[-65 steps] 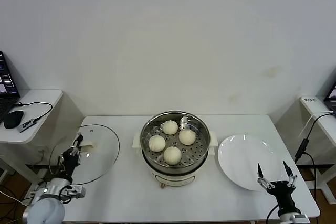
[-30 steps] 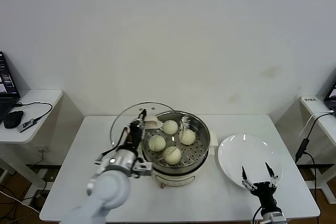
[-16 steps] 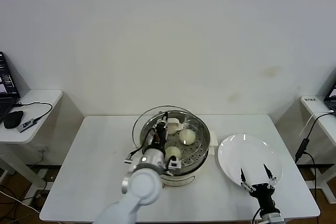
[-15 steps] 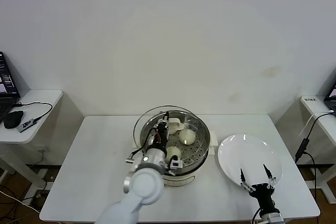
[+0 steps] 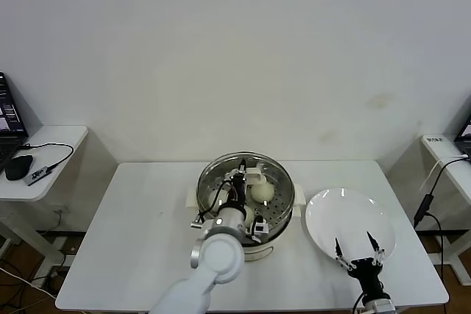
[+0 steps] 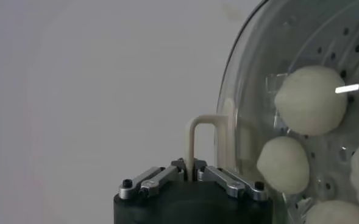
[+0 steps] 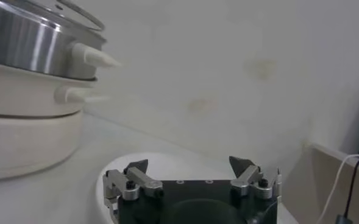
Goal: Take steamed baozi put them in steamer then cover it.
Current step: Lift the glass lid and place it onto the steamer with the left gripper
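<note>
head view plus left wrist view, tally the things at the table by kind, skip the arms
baozi: 4
steamer: 1
glass lid: 1
white plate: 1
total: 7

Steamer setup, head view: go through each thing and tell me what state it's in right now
steamer: on the table, glass lid over it, held.
glass lid: over the steamer, handle gripped.
steamed baozi: on the perforated tray, seen through the glass.
left claw: shut on the lid handle.
right claw: open, empty, at the near edge of the white plate.
white plate: empty, beside the steamer.
</note>
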